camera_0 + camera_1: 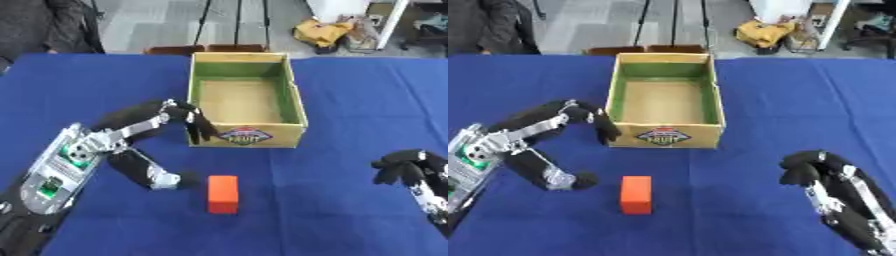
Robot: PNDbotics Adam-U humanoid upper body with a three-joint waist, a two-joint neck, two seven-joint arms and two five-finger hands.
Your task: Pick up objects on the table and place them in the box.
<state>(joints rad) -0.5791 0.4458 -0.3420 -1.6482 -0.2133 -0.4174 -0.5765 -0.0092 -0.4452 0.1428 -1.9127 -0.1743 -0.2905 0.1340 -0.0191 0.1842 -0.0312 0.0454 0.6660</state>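
Block [223, 194] near table edge, beside left hand [149, 150]

block [223, 194] before box [248, 135]

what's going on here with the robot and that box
A humanoid robot is working over a blue table to put objects into an open cardboard box, which looks empty. Its left hand is spread open between the box's near left corner and an orange block, thumb close to the block, not gripping it. Its right hand hangs idle at the lower right, fingers curled, holding nothing.
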